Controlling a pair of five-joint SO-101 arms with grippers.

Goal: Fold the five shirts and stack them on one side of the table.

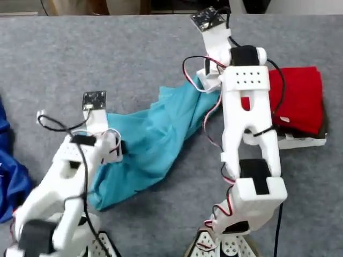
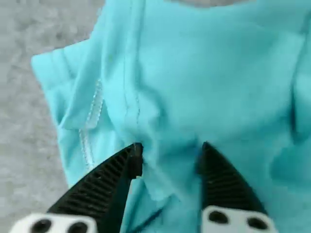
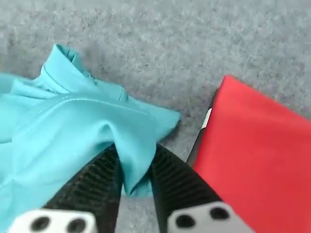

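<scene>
**Teal shirt: pinched at one end, straddled at the other**

Teal shirt (image 1: 155, 144) lies unfolded and rumpled across the middle of the table. It runs on a diagonal from near my left arm's base up toward my right arm's wrist. In the high view the far end narrows into a drawn-out strip, and the near end spreads wide and flat.

Right gripper (image 3: 136, 167): closed on the shirt (image 3: 73, 121). A ridge of fabric rises between the two black ribbed fingers (image 3: 97, 174) and is pinched there, close to a hemmed corner. In the high view this gripper (image 1: 206, 79) sits at the narrow far end of the shirt.

Left gripper (image 2: 171, 155): jaws apart. The fingertips (image 2: 133, 158) stand on either side of a creased fold, with cloth (image 2: 194, 73) filling the gap between them. I cannot tell whether the tips press into the fabric or only rest on it. A stitched seam runs toward the gap, and a hem edge lies off to one side. In the high view this gripper (image 1: 119, 147) is over the wide part of the shirt, at its left edge.

Red shirt (image 1: 300, 99): folded into a neat rectangle on the right side of the table. A dark layer and a white layer show under its near edge. From my right wrist, the red shirt (image 3: 257, 160) lies just beside the pinched teal corner, with a strip of bare table between them.

Blue shirt (image 1: 10, 182): bunched at the left edge of the table, partly out of frame.

Table (image 1: 80, 53): grey, felt-like surface.
</scene>
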